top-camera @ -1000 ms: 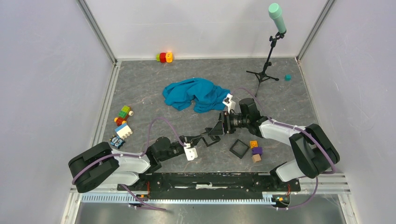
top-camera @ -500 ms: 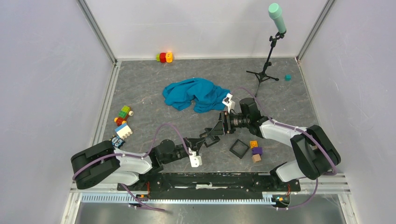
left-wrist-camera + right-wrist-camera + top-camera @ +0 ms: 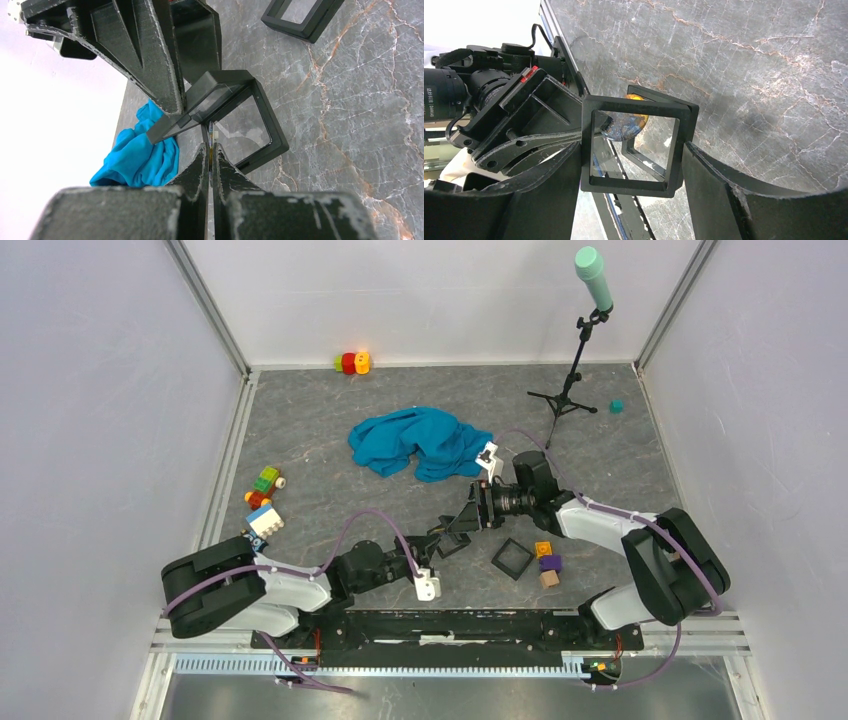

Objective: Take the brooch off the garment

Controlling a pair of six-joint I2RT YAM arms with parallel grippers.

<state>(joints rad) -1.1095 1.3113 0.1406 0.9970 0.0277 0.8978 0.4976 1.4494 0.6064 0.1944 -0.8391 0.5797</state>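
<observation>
- Microphone stand (image 3: 573,380) with a mint-green head at my 1 o'clock, and a small teal cube (image 3: 617,406) just right of its feet.
- Red and yellow blocks (image 3: 351,362) at 11, by the back wall.
- Mixed blocks (image 3: 264,485) at 9.
- Flat black frame (image 3: 512,558) at 4, with orange, purple and tan blocks (image 3: 546,564) just beside it.
- Hinged black frame (image 3: 631,186), open, with clear film, over the grey marble table (image 3: 300,440).
</observation>
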